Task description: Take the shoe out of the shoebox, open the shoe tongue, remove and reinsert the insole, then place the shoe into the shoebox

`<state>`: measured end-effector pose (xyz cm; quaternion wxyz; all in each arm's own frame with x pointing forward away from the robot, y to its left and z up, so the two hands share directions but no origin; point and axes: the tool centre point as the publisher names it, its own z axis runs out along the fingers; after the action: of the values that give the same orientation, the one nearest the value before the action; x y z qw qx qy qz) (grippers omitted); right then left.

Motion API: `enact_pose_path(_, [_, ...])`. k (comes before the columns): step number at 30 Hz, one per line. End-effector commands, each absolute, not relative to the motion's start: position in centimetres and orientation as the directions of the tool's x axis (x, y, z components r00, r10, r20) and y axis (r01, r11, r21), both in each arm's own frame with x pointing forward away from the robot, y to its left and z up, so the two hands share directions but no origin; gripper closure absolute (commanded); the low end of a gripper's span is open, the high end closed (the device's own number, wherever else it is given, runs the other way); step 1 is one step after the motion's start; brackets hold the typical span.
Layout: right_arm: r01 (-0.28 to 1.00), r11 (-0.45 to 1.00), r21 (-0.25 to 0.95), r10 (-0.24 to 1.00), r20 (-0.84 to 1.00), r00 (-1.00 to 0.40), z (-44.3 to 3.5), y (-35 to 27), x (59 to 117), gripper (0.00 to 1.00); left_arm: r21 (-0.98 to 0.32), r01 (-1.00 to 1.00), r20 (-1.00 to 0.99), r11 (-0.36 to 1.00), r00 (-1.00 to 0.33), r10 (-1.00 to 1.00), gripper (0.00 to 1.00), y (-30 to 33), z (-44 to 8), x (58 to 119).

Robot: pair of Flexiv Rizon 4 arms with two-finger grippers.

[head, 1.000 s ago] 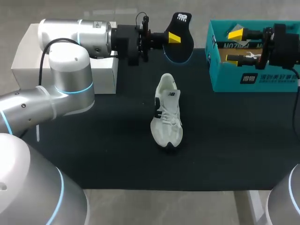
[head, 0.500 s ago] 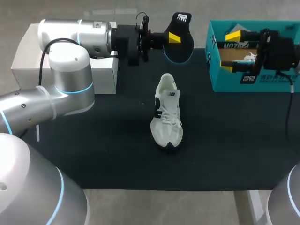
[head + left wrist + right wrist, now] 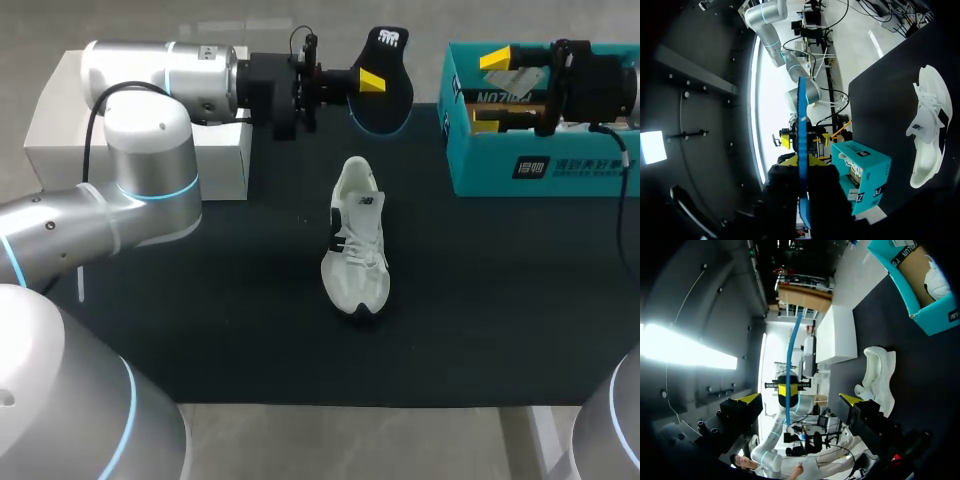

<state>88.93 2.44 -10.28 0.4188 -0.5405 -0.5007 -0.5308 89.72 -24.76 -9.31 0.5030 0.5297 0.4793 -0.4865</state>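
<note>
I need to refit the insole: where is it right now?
In the head view the insole is held by the left gripper over the table's far edge, beyond the white shoe and left of the teal shoebox.

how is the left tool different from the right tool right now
The left tool is shut on the insole, holding it off the table beyond the shoe. The right tool is open, with nothing between its tips. The left tool is clear of the teal shoebox, while the right tool is over it. Both have yellow tips and point sideways, toward each other.
</note>
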Motion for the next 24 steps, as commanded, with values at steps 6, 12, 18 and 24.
enact_pose_path(6, [0.986, -0.145, 0.078, 0.098, 0.993, -0.064, -10.3, 2.6, 89.1, 0.00, -0.029, 0.999, -0.999, 0.045, -0.031, 0.044, 1.00, -25.0, -9.0, 89.7])
enact_pose_path(12, [0.986, -0.145, 0.078, 0.098, 0.993, -0.064, -10.3, 2.6, 89.1, 0.00, -0.375, 0.911, -0.915, 0.172, -0.393, 0.091, 1.00, -24.9, -8.3, 88.8])
enact_pose_path(18, [0.986, -0.145, 0.078, 0.098, 0.993, -0.064, -10.3, 2.6, 89.1, 0.00, -0.647, 0.687, -0.693, 0.331, -0.711, 0.121, 1.00, -24.0, -8.1, 88.6])
enact_pose_path(24, [0.986, -0.145, 0.078, 0.098, 0.993, -0.064, -10.3, 2.6, 89.1, 0.00, -0.873, 0.285, -0.277, 0.396, -0.958, 0.079, 1.00, -23.7, -8.9, 88.4])
